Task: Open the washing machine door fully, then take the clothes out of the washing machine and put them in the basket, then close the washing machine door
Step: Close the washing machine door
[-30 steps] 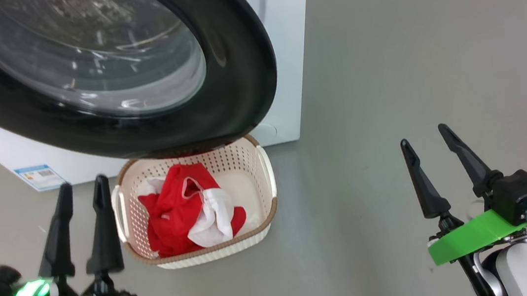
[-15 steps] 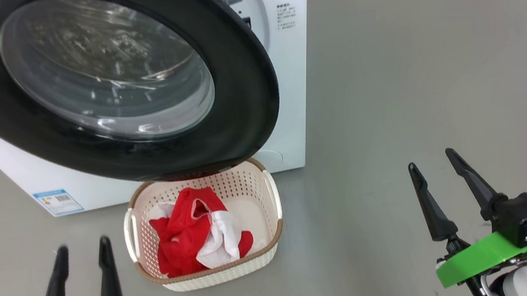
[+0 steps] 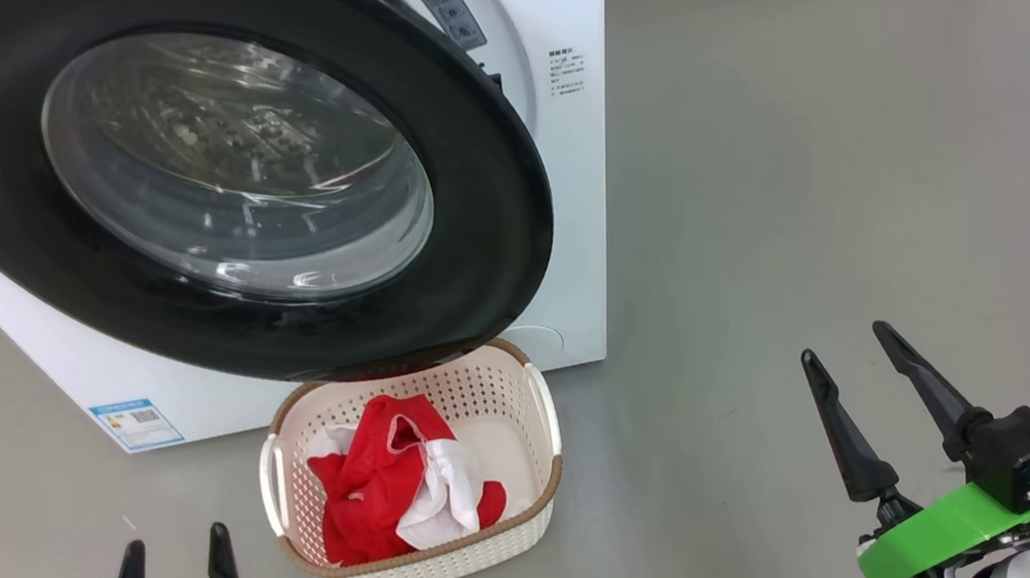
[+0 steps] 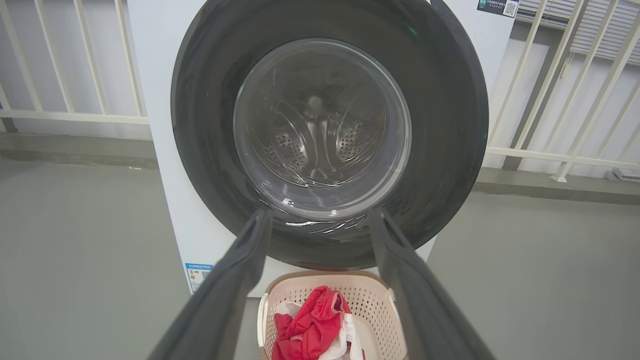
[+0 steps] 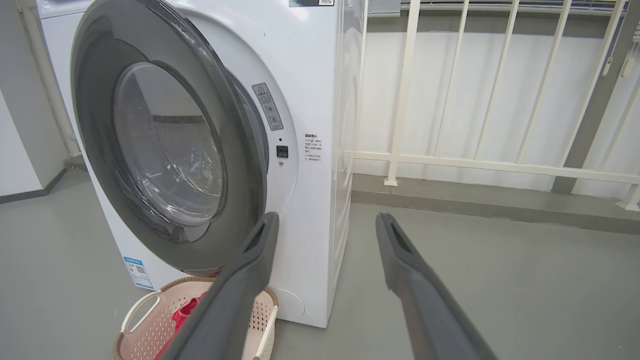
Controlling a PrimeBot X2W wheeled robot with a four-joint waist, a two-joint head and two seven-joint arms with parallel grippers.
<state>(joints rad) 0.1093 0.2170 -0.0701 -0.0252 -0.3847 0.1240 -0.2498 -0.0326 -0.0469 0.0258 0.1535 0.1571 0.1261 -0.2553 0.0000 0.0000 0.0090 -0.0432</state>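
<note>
The washing machine (image 3: 585, 223) is white, and its black-rimmed round door (image 3: 489, 234) stands slightly ajar; the right wrist view shows a gap at the door's (image 5: 90, 125) latch side. Through the glass the left wrist view shows a bare steel drum behind the door (image 4: 450, 125). Below the door sits the cream basket (image 3: 431, 570) with the red and white clothes (image 3: 383, 488) inside. My left gripper (image 3: 174, 539) is open, low at the basket's left, touching nothing. At the far right my right gripper (image 3: 844, 341) is open over bare floor.
A blue label sticker (image 3: 134, 421) marks the machine's lower left front. A white railing (image 5: 450, 165) runs behind and to the right of the machine. Grey floor (image 3: 800, 150) spreads out to the right of the machine and basket.
The head camera has tilted up, so the whole scene sits lower in view. My left gripper has dropped back toward me, away from the door. Both grippers stay open.
</note>
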